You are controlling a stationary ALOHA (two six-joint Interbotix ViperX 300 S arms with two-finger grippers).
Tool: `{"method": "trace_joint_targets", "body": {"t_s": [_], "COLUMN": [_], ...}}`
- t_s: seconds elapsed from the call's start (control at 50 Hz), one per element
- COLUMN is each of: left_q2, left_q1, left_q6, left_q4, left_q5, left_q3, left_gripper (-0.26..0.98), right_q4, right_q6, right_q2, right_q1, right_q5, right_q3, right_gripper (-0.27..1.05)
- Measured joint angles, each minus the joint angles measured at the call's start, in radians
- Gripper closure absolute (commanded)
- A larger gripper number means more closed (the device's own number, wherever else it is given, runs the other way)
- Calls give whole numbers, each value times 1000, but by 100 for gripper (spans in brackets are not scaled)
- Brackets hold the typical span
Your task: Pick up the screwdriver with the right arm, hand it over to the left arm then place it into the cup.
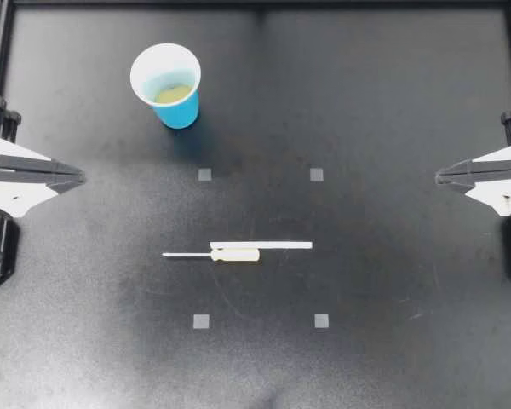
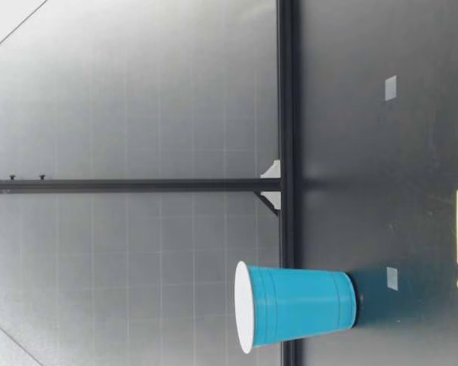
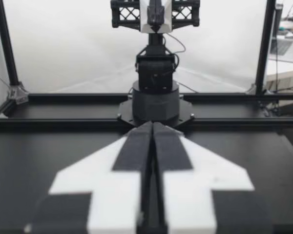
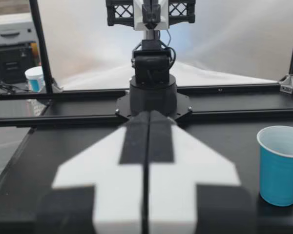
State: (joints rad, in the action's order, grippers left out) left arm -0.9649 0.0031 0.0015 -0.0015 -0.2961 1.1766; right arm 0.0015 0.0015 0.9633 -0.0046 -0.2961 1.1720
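Our right jaws were closed on nothing, pressed flat together at the right edge of the black counter [image 1: 392,102], and our left jaws were closed and empty at the opposite edge. We judged the pick-up not yet begun: the right arm would need to part its jaws, reach toward the middle and come down over the handle. The slim, pale-yellow-handled screwdriver [image 1: 235,254] lay flat mid-counter, well apart from both, just beside a thin white strip [image 1: 261,245], its shaft pointing toward our left side. The upright blue plastic cup [image 1: 172,85] stood farther back, nearer the left arm.
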Motion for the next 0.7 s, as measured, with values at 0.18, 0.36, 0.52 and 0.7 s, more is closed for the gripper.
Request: {"method": "trace_joint_targets", "body": {"t_s": [0.18, 0.36, 0.52, 0.7], "left_q2": [0, 0, 0, 0], "left_q1": [15, 15, 15, 17], "left_q6": [-12, 3, 3, -3], "left_q4": [0, 0, 0, 0], "left_q5": [-2, -5, -12, -14], "left_q3": [11, 11, 11, 11], "left_gripper": [62, 62, 62, 62], "right_q4": [0, 8, 17, 18], "right_q6": [9, 25, 34, 37], "right_q2": [-23, -158, -379, -618], "right_q1": [-2, -2, -5, -3], "right_q5": [3, 61, 195, 368], "right_q3": [-6, -91, -242, -443], "right_gripper": [75, 75, 75, 65]}}
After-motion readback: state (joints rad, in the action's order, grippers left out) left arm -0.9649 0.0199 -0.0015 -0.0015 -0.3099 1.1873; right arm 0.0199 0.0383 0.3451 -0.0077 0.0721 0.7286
